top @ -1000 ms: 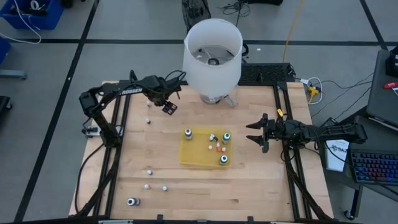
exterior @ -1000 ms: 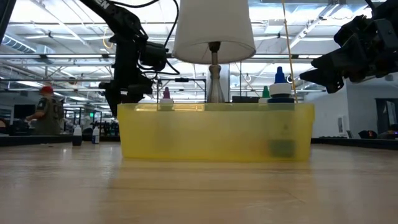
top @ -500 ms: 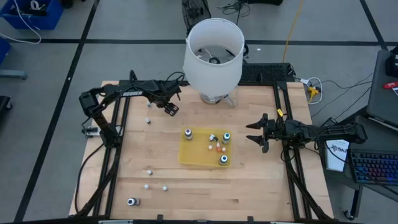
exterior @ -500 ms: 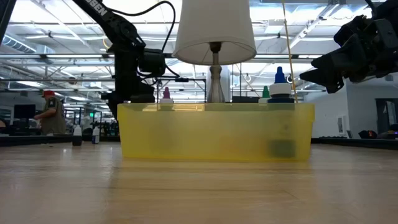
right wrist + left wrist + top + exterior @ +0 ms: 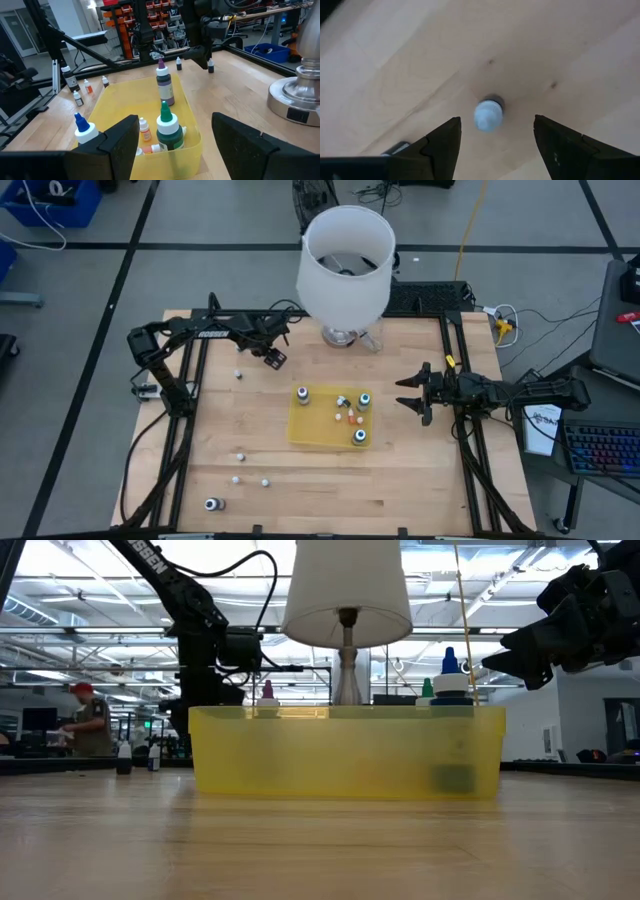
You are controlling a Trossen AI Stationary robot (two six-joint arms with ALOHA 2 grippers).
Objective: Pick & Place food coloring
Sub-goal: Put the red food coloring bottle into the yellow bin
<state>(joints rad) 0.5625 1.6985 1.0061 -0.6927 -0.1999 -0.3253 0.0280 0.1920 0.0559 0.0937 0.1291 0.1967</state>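
White-capped food coloring bottle (image 5: pixel 488 115) directly below open left claw (image 5: pixel 495 145)

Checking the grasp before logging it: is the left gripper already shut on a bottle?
No: in the left wrist view the left gripper stands open, the small bottle upright on the wood between its fingers, untouched.

Left wrist view: bottle (image 5: pixel 488 115) between the left gripper (image 5: pixel 495 145) fingers seen cap-on only, body hidden, colour unclear. Loose bottles (image 5: pixel 238 375) on the table too small in the high view to tell colours. Low view: yellow tray (image 5: pixel 345 752) wall blurs its contents; lamp (image 5: pixel 347 590) top cut off; right gripper (image 5: pixel 510 652) partly cropped.
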